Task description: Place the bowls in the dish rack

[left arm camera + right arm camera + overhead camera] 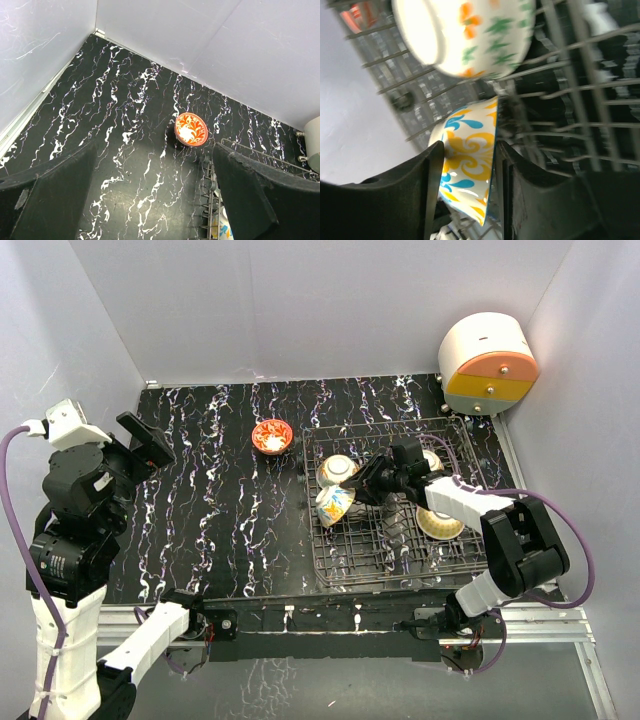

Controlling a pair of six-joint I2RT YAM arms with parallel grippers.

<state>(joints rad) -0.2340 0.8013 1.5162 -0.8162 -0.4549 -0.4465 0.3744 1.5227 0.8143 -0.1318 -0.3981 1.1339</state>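
Now the right gripper (470, 145) is down inside the dish rack (400, 575), its two fingers (432, 190) parted on either side of a blue-and-yellow bowl (467, 175). A thin dark gap shows between the bowl's rim and one finger, so the pincer reads as released rather than clenched, though contact at the other finger cannot be ruled out. That bowl stands on edge among the tines at the rack's left side. Just beyond it, farther from the arms, a green-and-orange bowl (485, 35) lies mouth down. Two more bowls sit at the rack's right side: one yellow-lined (440, 523), and another (432, 458) partly hidden behind the right arm.

Outside the rack, the red bowl (272, 436) rests mouth up on the black marbled table (220, 540), near the rack's far left corner but apart from it. It is the one bowl not yet loaded. It lies to the left of the right gripper and a little farther away, with the rack's wire wall between them. Being round, it has no long axis to line up with.

The left gripper (155, 150) hangs open above the table, and the red bowl lies to its right across bare table. I judge the left arm better placed for it, though the right one is nearer.
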